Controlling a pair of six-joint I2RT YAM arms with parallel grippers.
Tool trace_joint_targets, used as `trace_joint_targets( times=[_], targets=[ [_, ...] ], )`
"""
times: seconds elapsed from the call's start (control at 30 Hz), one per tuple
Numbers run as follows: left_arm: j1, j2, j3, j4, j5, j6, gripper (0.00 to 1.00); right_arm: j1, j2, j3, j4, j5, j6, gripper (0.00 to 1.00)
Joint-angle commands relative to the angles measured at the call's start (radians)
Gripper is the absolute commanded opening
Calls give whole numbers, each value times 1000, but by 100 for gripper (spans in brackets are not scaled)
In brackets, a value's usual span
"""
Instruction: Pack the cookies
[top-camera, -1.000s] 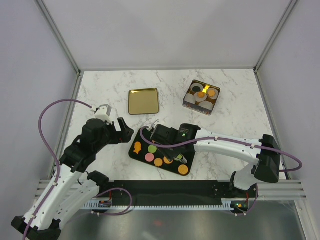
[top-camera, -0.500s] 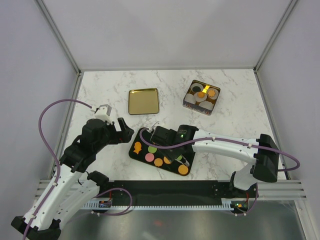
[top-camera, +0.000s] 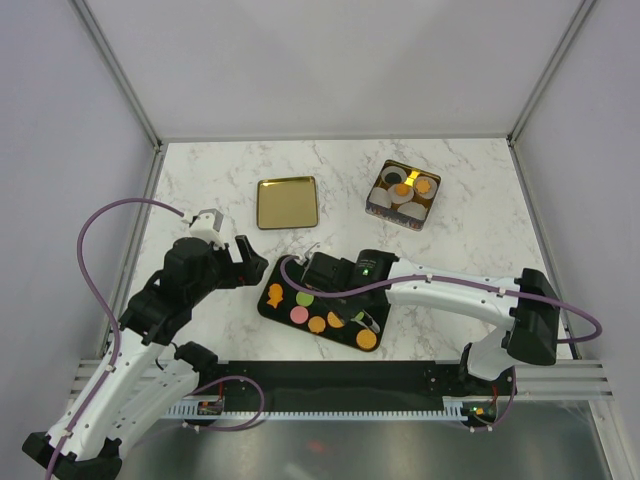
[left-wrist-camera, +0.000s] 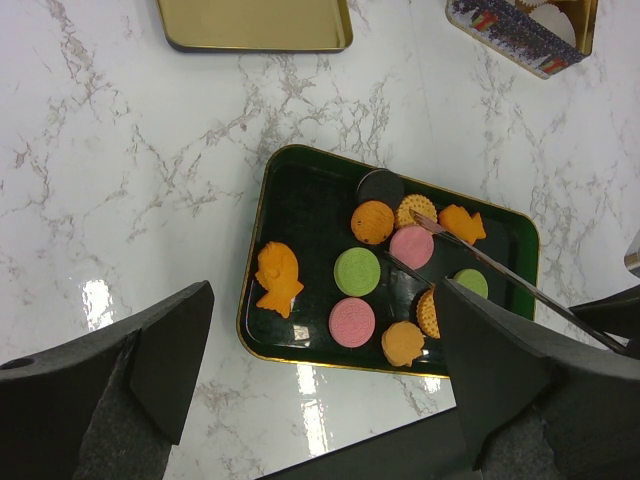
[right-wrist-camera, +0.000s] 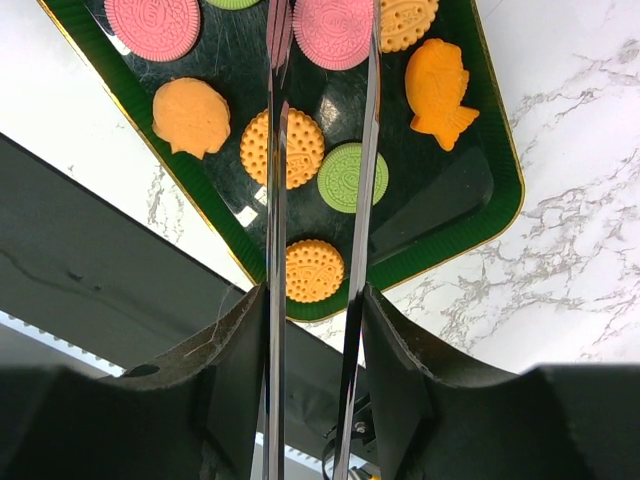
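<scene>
The cookies (left-wrist-camera: 357, 271) lie on a dark green tray (left-wrist-camera: 250, 262): round orange, pink, green and one dark piece, plus orange fish shapes. They also show in the top view (top-camera: 304, 298) and the right wrist view (right-wrist-camera: 285, 148). My right gripper (right-wrist-camera: 313, 300) is shut on metal tongs (right-wrist-camera: 277, 200), held low over the tray (top-camera: 268, 310). The tong blades stand apart on either side of a pink cookie (left-wrist-camera: 411, 247); I cannot tell if they touch it. My left gripper (left-wrist-camera: 325, 330) is open and empty, above the tray's left edge (top-camera: 245, 262).
A square tin (top-camera: 403, 192) with white paper cups and an orange cookie or two stands at the back right. A gold lid (top-camera: 288, 202) lies at the back centre. The black front rail (right-wrist-camera: 110, 300) runs just below the tray.
My right gripper and the tongs have shifted slightly over the tray. The left arm has not moved. No cookie has left the tray.
</scene>
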Motion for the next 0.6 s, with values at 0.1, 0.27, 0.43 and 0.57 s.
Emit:
trace_joint_targets(
  times=[0.1,0.27,0.43,0.57],
  targets=[
    [1,-6,4,15,-12,18,100,-1,-57,62,-36,23,18,48],
    [1,-6,5,16,-12,18,100,-23,-80,80,-42,12,20,48],
    [1,-10,4,16,-14,16,100,-70,-102,88,-39,0,15,48],
    [1,-10,5,16,-14,16,100,-123,-104,113,-32,-5,-3,48]
  ],
)
